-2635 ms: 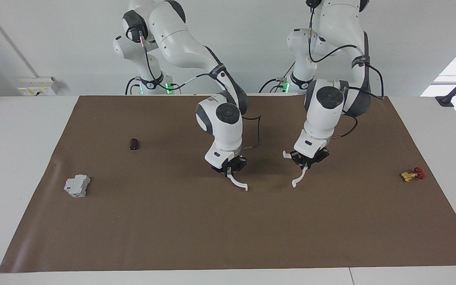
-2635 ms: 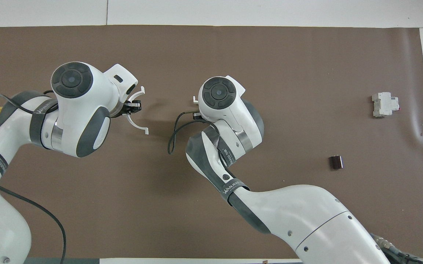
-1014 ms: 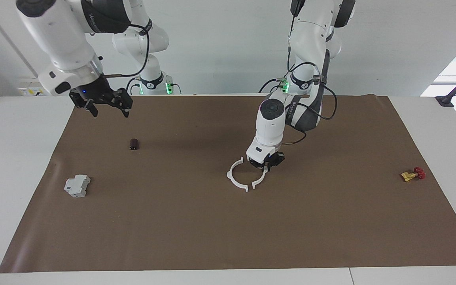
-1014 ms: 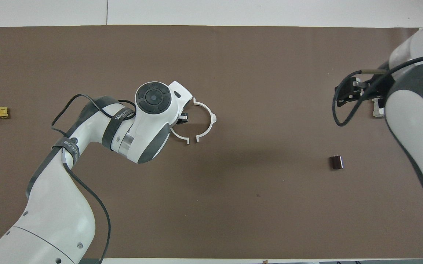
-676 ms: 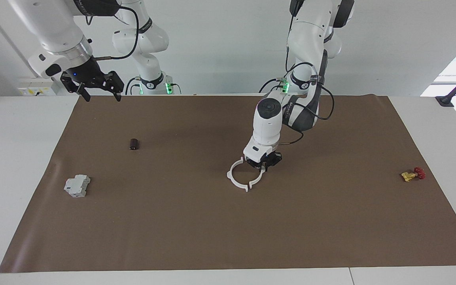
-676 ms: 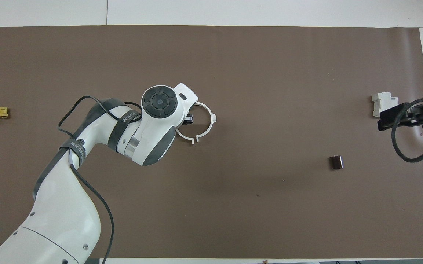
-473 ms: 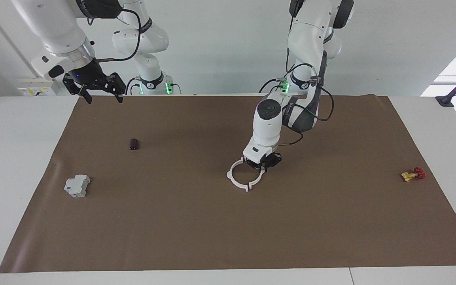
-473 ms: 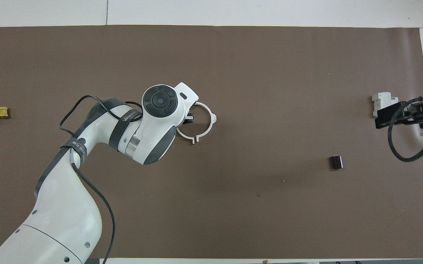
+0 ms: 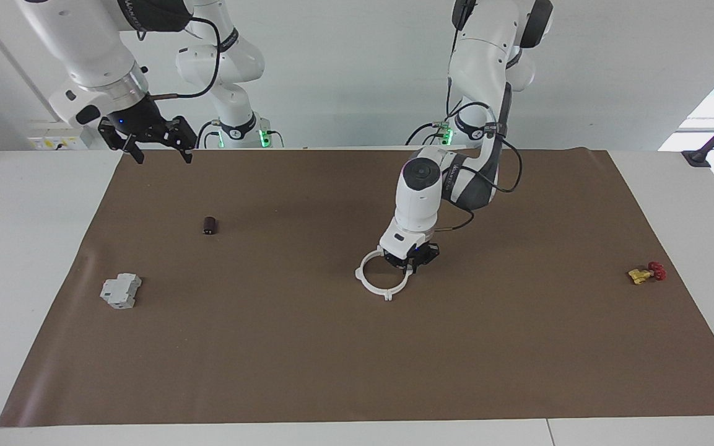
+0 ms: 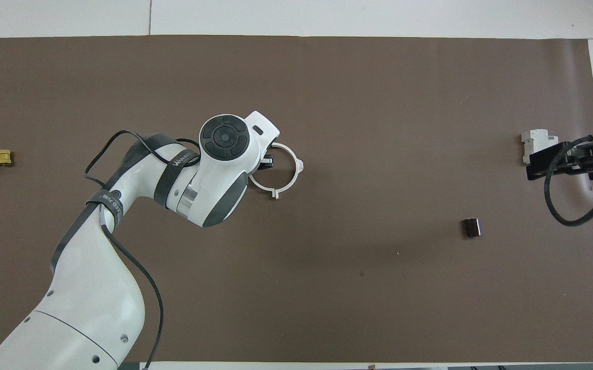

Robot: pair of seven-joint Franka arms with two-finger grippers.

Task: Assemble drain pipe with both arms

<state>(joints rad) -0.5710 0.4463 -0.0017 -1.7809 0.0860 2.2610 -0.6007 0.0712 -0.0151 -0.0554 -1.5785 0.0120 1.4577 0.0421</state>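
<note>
The drain pipe (image 9: 364, 287) lies mid-mat as one white ring, its two half arcs meeting at the outer tabs; it also shows in the overhead view (image 10: 293, 180). My left gripper (image 9: 415, 260) is low at the ring's edge toward the left arm's end, shut on that half arc; in the overhead view (image 10: 266, 163) the wrist hides part of the ring. My right gripper (image 9: 163, 155) is open and empty, raised high over the mat's edge at the right arm's end, over the grey box in the overhead view (image 10: 553, 163).
A grey blocky box (image 9: 121, 291) and a small dark cylinder (image 9: 209, 225) lie toward the right arm's end of the brown mat (image 9: 357, 371). A small red and yellow valve (image 9: 646, 272) lies toward the left arm's end.
The right gripper let go of its half arc on the mat and rose away to its end of the table. The left gripper pushed its half against it, closing the gap at the tabs.
</note>
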